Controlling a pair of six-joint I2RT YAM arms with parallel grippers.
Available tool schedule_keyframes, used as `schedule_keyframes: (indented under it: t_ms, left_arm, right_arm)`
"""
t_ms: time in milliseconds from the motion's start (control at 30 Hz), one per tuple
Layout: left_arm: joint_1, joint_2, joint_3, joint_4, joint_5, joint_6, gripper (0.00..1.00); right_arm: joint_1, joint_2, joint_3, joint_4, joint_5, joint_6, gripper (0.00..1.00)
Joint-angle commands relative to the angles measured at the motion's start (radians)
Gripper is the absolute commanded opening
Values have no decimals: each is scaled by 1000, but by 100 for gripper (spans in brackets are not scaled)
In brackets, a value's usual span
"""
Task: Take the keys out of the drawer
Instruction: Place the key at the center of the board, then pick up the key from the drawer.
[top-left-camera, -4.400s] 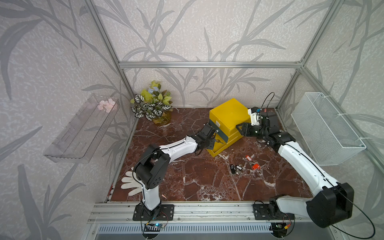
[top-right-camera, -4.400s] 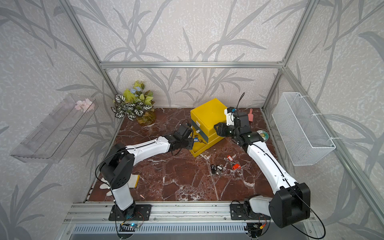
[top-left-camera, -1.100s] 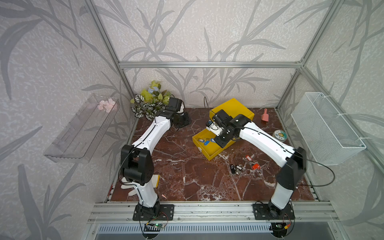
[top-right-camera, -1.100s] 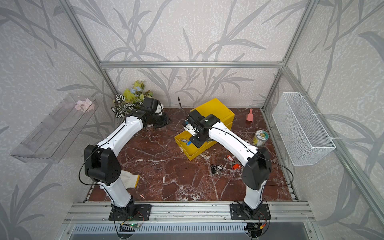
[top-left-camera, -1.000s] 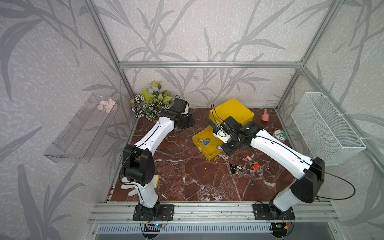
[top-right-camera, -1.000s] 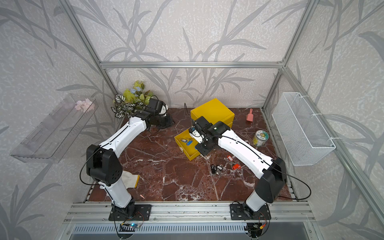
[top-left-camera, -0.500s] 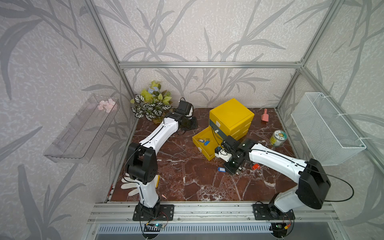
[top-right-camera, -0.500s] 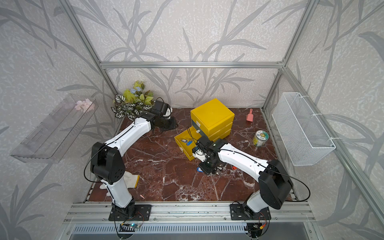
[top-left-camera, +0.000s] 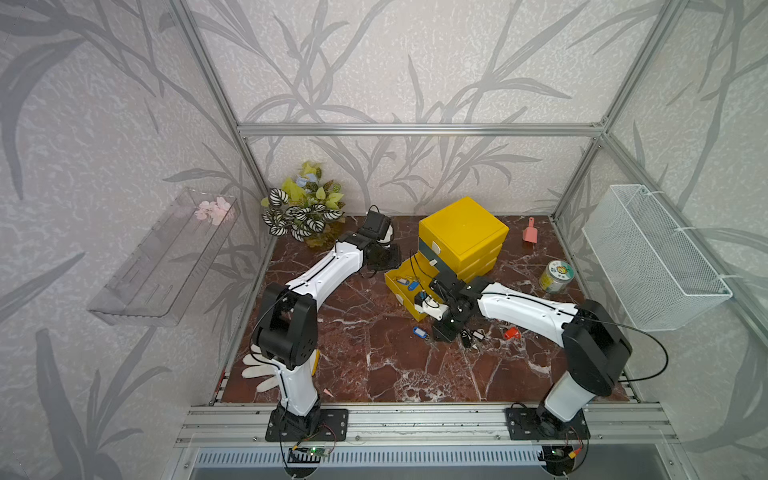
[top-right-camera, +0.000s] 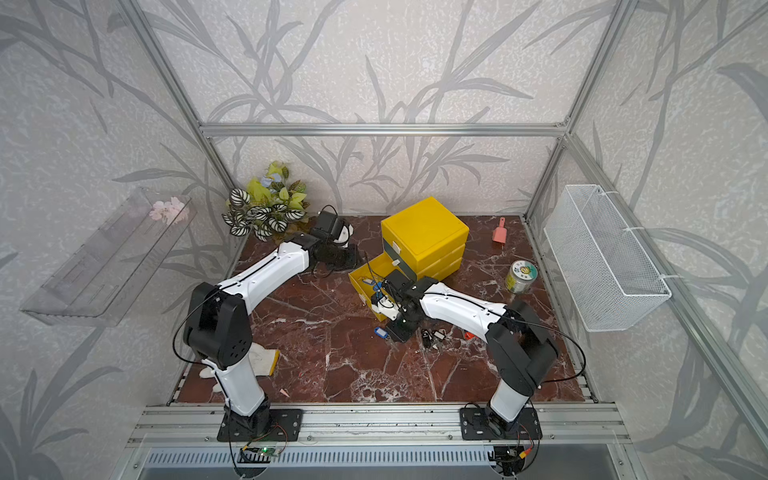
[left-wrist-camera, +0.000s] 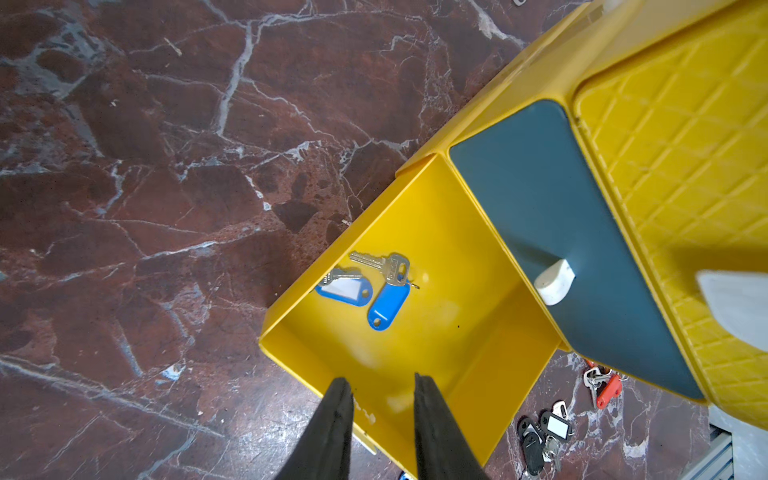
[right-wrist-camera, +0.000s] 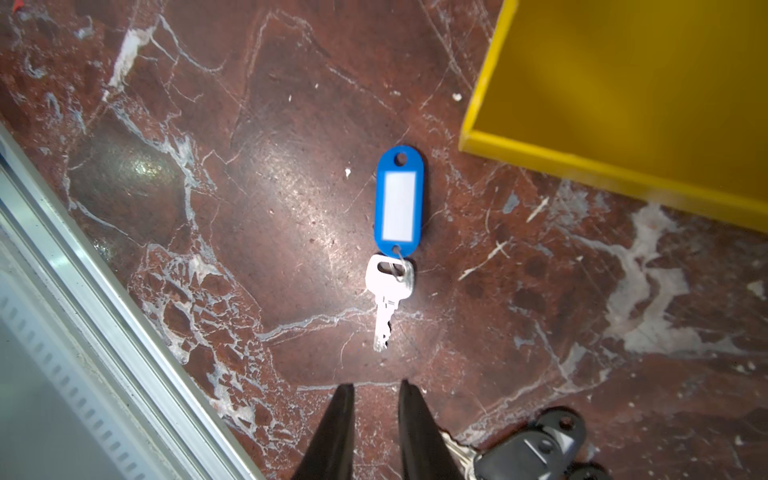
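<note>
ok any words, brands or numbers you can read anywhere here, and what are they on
No text here reads clearly.
round tin: green and yellow printed label on the lid, too small to read.
silver key in the drawer: stamped marks on its head, too blurred to read.
blue tag on the table: white insert, blank.
</note>
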Motion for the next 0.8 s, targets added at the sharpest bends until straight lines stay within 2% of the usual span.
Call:
schedule_keyframes:
  t_ms: [0,100,133,167,267,400,500,567,667,767]
  left_arm:
    - [-2,-42,-3,21,-12,-19,29]
    - [5,-70,-19,42,-90,-27,29]
    - [14,-75,-25,57,-115,-44,29]
    - [31,-74,-22,62,-117,-67,29]
    - [97,-48,-10,72,-32,-149,29]
    - [118,-25,-20,125,32,-179,29]
    - [118,20,-3,113,91,-183,29]
    - [119,44,-1,107,114,-186,29]
    - [121,59,-12,99,113,-201,29]
    - [134,62,-33,102,118,-232,29]
  right_arm:
    - [2,-96,39,-15,-7,5,24]
    - [-5,-146,92,18,41,61,25]
    - [-7,-146,132,30,81,87,31]
    - [-8,-127,187,27,131,117,32]
    - [-11,-5,365,-21,221,198,32]
    - [-11,185,548,-76,229,235,31]
    - [-16,291,640,-62,235,204,29]
    - [-23,360,697,-72,284,172,26]
    - [-50,442,766,-98,336,131,25]
    - [-80,504,806,-107,338,87,25]
